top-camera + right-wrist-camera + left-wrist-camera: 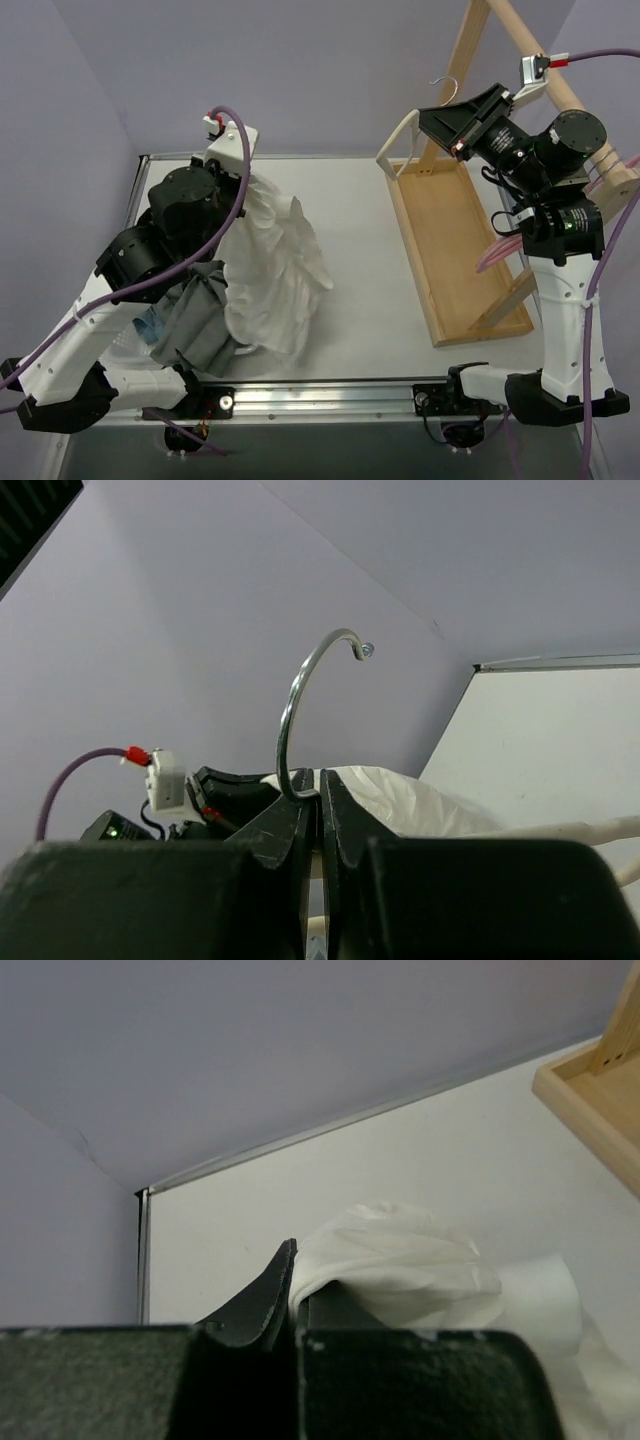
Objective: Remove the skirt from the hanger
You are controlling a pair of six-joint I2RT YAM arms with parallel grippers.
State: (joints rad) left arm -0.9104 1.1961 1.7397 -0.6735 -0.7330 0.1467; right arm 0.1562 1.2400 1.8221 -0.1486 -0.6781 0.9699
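1. At the left gripper (298, 1282): pinched shut on a fold of the white skirt (275, 260), held up off the table (365, 250). Below the fingers, loose cloth hanging free in the air and trailing toward the right. Beside the skirt, back toward the arm's base, a grey cloth (195, 310).

2. Between the two hands: open tabletop only in the top view. No fabric seen running from the skirt across to the hanger (395, 140). Judged from this, garment and hanger already well apart, with the skirt wholly on the left hand's side.

3. At the right gripper (320, 785): clamped closed on the hanger's neck, just under the wire hook (295, 700), which curls up above the fingertips. Pale shoulder running off sideways below the grip, long axis roughly crosswise to the fingers. Under and behind this hand, the wooden rack (450, 250).

4. For the coming move: skirt off to the left, far from the right hand and already in the left, so likely a matter of lowering and letting go.
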